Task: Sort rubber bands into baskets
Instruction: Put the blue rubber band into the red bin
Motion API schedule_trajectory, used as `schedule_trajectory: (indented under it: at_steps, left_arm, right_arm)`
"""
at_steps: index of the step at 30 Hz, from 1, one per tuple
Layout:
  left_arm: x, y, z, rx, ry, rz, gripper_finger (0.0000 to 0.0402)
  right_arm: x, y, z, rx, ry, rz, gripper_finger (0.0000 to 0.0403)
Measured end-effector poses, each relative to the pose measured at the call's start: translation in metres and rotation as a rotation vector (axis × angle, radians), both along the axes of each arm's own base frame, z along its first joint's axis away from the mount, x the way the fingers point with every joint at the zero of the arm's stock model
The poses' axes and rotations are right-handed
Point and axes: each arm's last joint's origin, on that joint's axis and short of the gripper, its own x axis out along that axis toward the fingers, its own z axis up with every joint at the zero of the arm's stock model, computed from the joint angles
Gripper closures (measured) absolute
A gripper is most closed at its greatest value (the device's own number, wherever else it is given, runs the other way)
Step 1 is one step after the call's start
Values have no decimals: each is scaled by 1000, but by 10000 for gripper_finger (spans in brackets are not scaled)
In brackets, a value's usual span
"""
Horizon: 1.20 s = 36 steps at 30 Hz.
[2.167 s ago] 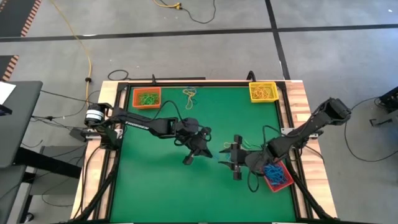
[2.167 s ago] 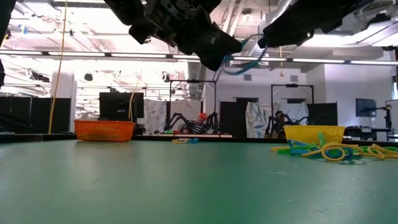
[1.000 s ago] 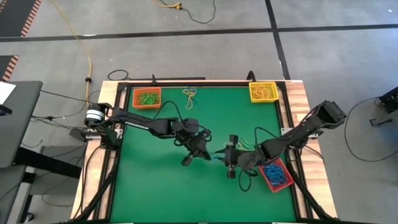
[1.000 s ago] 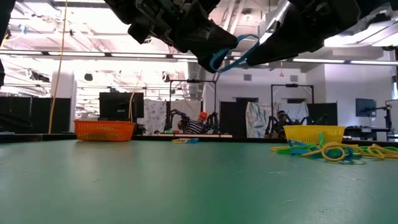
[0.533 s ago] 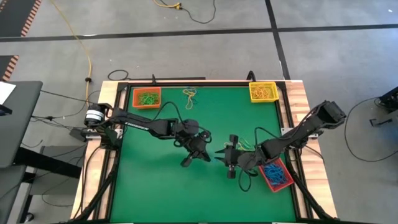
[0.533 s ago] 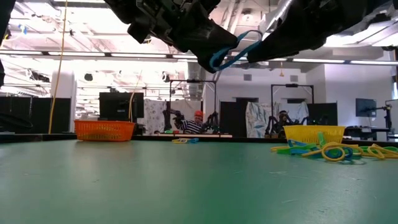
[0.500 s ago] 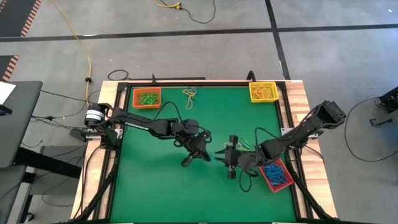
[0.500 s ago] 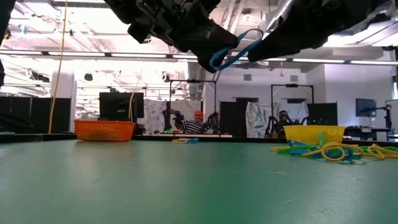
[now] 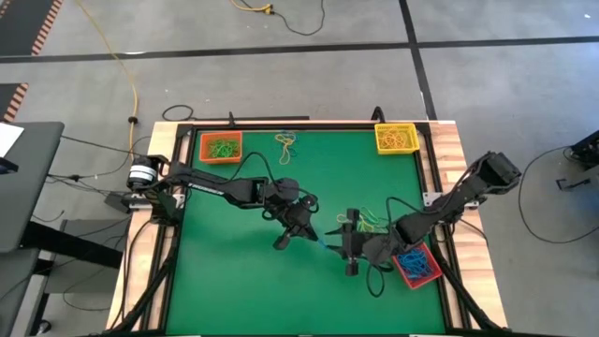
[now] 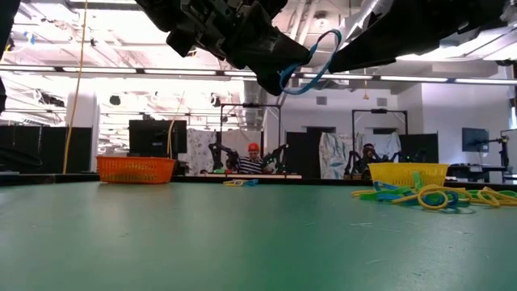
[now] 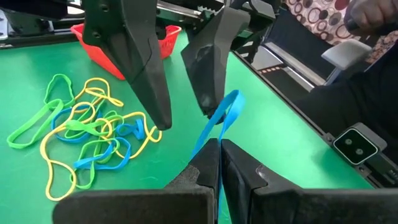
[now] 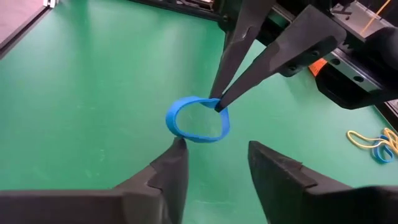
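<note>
Above mid-table, left pincer (image 11: 219, 163) clenched on blue rubber band (image 12: 198, 118), right pincer (image 12: 214, 155) spread, seemingly just beside it.

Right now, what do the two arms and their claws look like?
Both arms are dark, jointed and slim. Black cables loop loosely along the left arm and the right arm. A white cylindrical part sits by the left arm's base. Each claw, left claw and right claw, has two flat, matte black fingers tapering toward the tips. I see white lettering on the left arm.
</note>
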Motion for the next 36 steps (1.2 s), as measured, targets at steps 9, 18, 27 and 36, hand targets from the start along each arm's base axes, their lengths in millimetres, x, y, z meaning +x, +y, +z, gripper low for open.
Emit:
schedule_trajectory:
  at_steps: [9, 18, 27, 36]
  left_arm:
    - [0, 0, 0, -2, 2, 3, 401]
    - [0, 1, 0, -1, 2, 5, 401]
    - [0, 1, 0, -3, 4, 6, 401]
    - [0, 1, 0, -3, 4, 7, 401]
  right_arm:
    - [0, 0, 0, -2, 2, 10, 193]
    - [-1, 0, -2, 10, 21, 3, 201]
    - [2, -4, 1, -24, -10, -22, 225]
    - [2, -4, 1, -28, -7, -21, 320]
